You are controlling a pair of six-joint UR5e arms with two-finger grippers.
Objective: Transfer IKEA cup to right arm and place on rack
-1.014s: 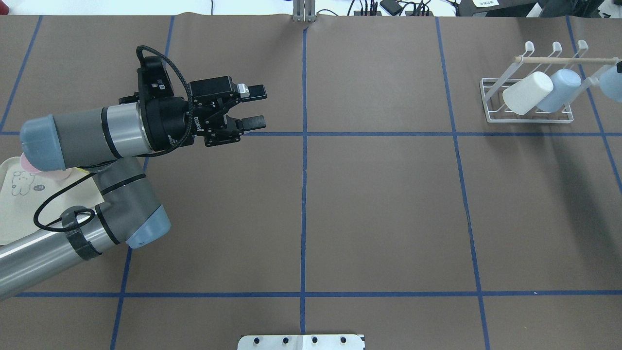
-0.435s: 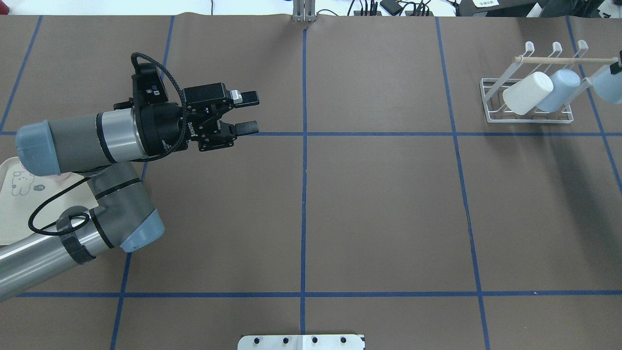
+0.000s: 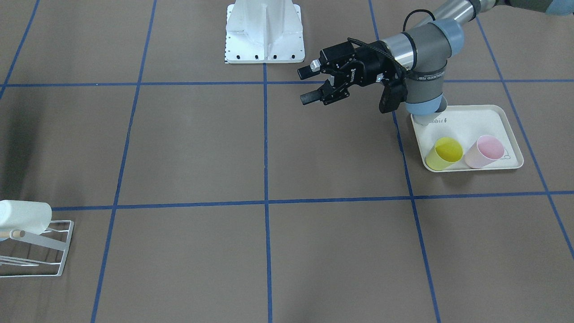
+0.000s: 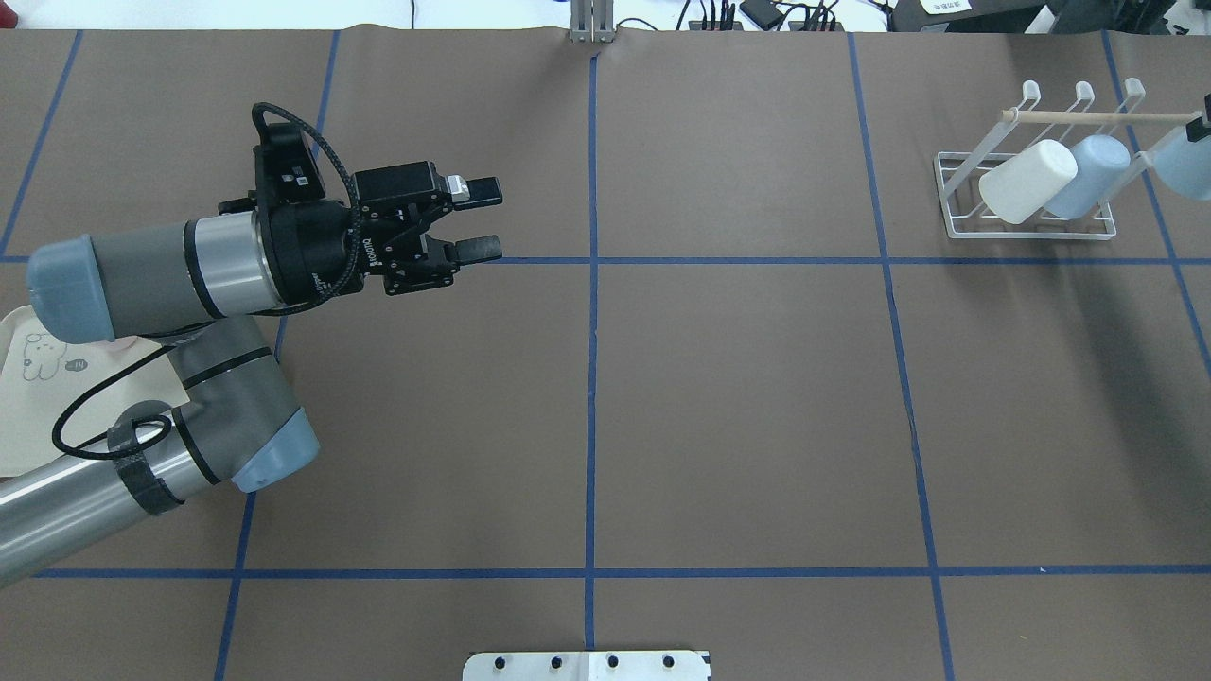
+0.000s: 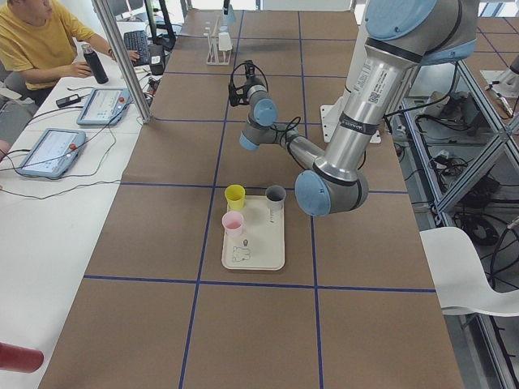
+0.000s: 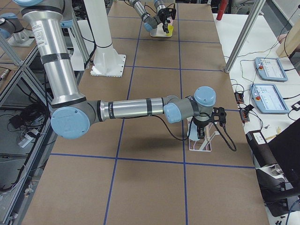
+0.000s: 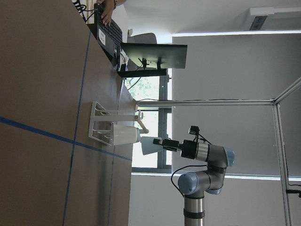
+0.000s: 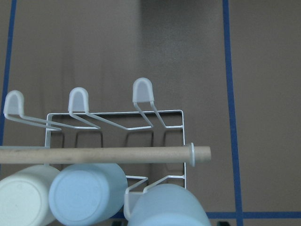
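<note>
IKEA cup (image 4: pixel 1190 168), light blue, lies tilted at the right edge of the overhead view, just beside the right end of the rack (image 8: pixel 142 90) and partly cut off by the frame. We find it pinched by the right gripper (image 7: pixel 159 142). The left wrist view shows this only from far off, with the cup at the gripper's tip and clear of the table (image 4: pixel 757 397). The fingers are too small to make out there. The right wrist view shows just their dark tips, either side of the cup's closed end at its lower edge. A wire prong runs up against the cup, but we cannot tell whether it enters the mouth.

The rack stands on the table with a wooden dowel (image 8: pixel 103 154) across its top. Two cups hang on it side by side, touching: a white cup (image 4: pixel 1026 180) and a second blue cup (image 4: pixel 1090 173). In the front-facing view the rack is cut off at the edge and only the white cup shows.

The left gripper (image 4: pixel 484 220) hovers over the table well apart from the rack, its fingers spread with nothing between them. A cream tray (image 3: pixel 466 121) lies beneath its arm and is largely hidden in the overhead view. The front-facing view shows a yellow cup (image 3: pixel 445 153) and a pink cup (image 3: pixel 484 151) on the tray. The left-side view adds a grey cup (image 5: pixel 276 195) there, and a person in a yellow shirt (image 5: pixel 36 44) at a side desk.
</note>
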